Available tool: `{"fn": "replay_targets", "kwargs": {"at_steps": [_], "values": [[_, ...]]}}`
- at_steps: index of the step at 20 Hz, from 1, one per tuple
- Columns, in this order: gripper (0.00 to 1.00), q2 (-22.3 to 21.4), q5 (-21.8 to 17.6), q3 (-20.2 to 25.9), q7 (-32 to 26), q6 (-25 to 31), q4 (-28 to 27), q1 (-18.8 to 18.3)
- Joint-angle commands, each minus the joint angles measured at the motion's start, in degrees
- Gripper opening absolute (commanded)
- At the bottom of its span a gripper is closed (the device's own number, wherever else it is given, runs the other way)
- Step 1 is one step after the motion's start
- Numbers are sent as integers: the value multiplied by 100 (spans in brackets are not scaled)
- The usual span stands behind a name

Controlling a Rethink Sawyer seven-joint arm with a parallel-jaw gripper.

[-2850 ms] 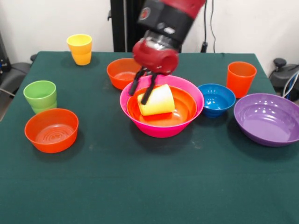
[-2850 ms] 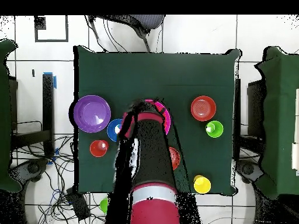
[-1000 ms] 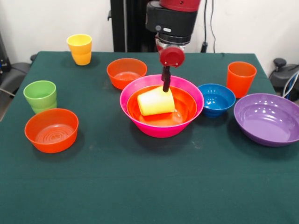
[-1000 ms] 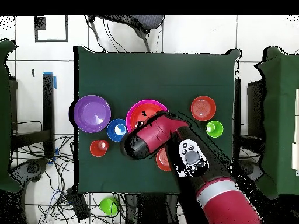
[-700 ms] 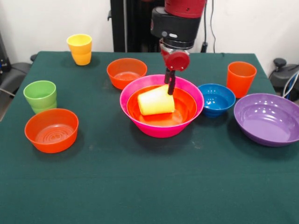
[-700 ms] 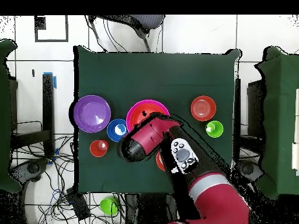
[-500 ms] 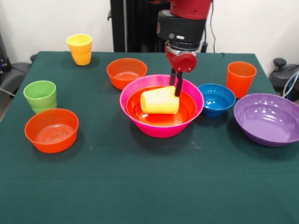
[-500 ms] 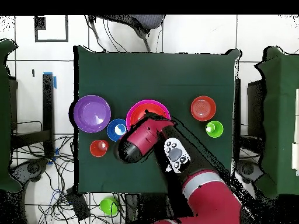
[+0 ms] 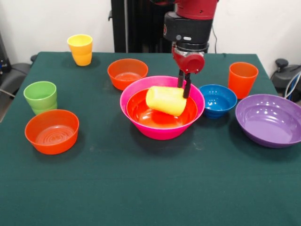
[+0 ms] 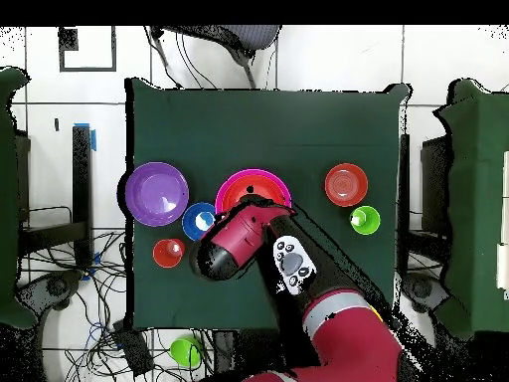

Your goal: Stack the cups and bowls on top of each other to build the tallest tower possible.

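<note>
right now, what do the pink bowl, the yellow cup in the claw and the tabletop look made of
Pink bowl: looks like glossy plastic, bright highlights on its rim.
Yellow cup, held on its side by the claw: probably plastic, duller, faintly textured.
Tabletop: matte dark green, likely cloth or felt; no reflections.

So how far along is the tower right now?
Barely begun. Done: a large orange plastic bowl sits nested in the largest pink plastic bowl. In hand: the claw grips a yellow plastic cup by its rim, lying sideways over that orange bowl. Left: purple bowl, blue bowl, two small orange bowls, and the green, orange and other yellow cups.
</note>
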Motion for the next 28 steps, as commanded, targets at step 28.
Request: {"fn": "replay_targets", "kwargs": {"at_steps": [28], "values": [[100,959,-380,-534,766,-673,-692,196]]}}
